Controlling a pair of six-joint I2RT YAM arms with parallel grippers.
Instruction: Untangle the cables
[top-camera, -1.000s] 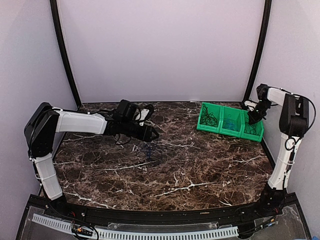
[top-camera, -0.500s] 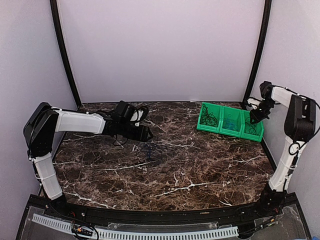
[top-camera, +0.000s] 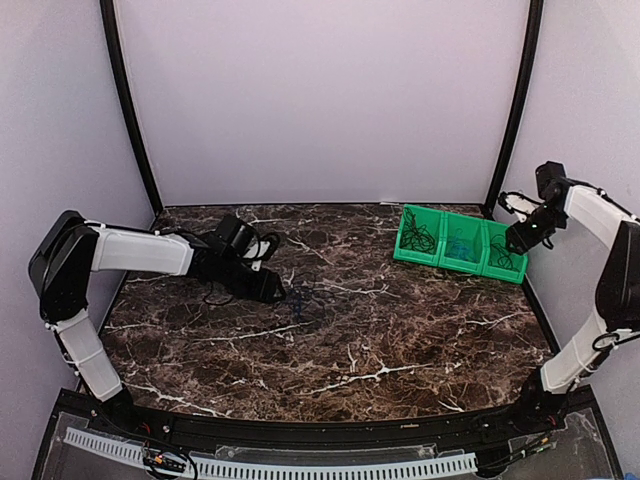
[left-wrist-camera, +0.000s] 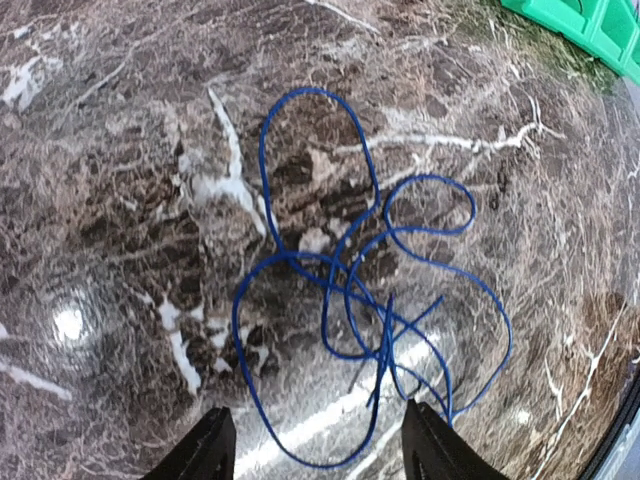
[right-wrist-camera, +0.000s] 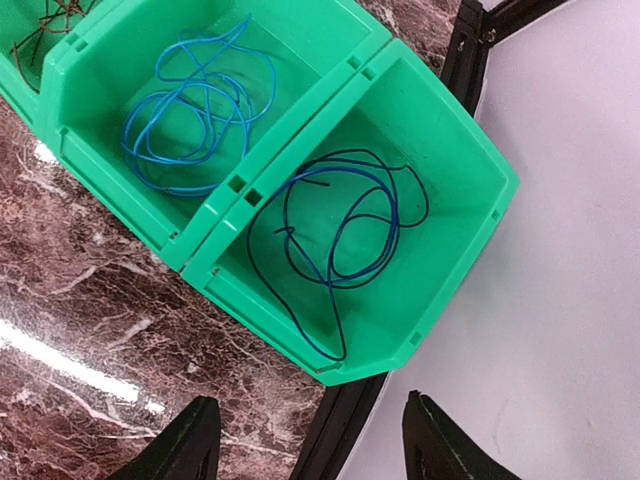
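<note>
Marble-patterned in dark brown, the table (top-camera: 400, 350) has the left gripper (top-camera: 276, 291) low over its centre-left, fingers spread wide with nothing between them. Just beyond those fingertips, a blue cable tangle (left-wrist-camera: 384, 338) lies loose on the table, its loops crossing one another and touching neither finger. Further right, at the back of the table, stands a green bin (right-wrist-camera: 460, 250) with three compartments side by side. The left one holds a dark wire, mostly cut off in the right wrist view. The middle one holds a light blue cable (right-wrist-camera: 195, 105) and the right one a dark blue cable (right-wrist-camera: 335, 245), each coiled apart. Above the bin's right end hangs the right gripper (right-wrist-camera: 310, 405), fingers parted and empty.
</note>
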